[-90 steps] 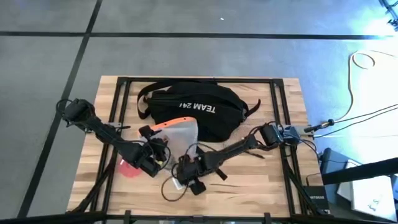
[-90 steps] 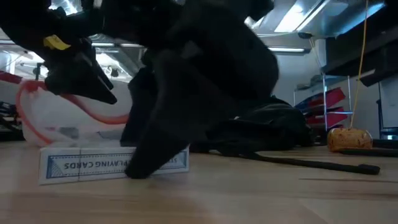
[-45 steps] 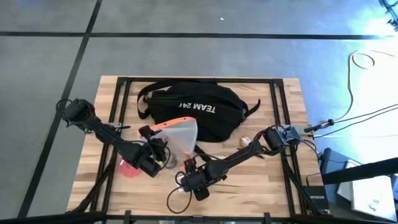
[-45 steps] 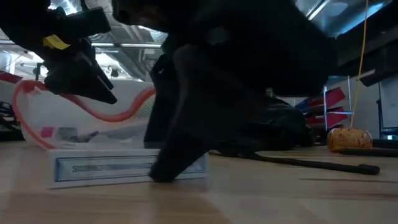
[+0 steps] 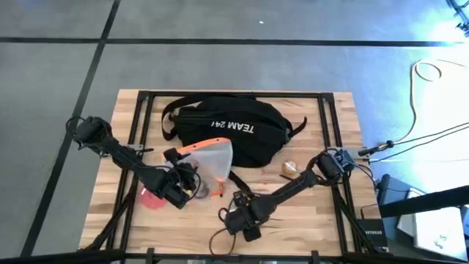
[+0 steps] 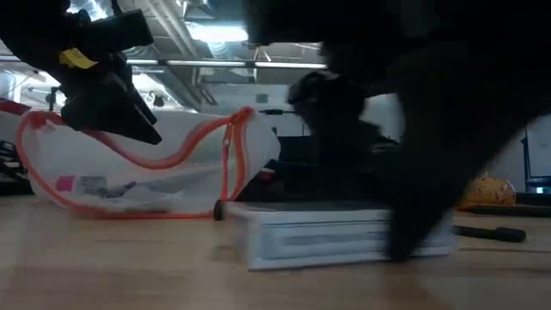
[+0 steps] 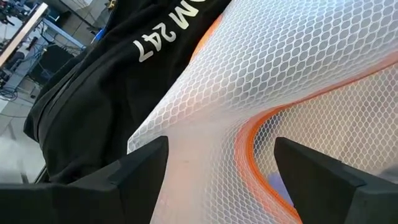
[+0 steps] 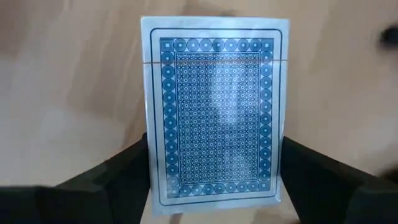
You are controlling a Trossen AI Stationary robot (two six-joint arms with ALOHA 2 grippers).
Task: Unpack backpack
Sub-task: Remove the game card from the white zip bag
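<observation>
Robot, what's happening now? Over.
Right gripper around card box on table. Left gripper at mesh pouch. Backpack behind.

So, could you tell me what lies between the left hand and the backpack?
The high view shows the orange-trimmed mesh pouch between the left hand and the backpack.

The black backpack (image 5: 227, 132) (white "TEAM 247" lettering) lies slumped at the table's far side.

Grey floor (image 5: 242, 66) with dark seam lines, wooden table (image 5: 344, 132), ceiling strip lights (image 6: 219, 33)
</observation>
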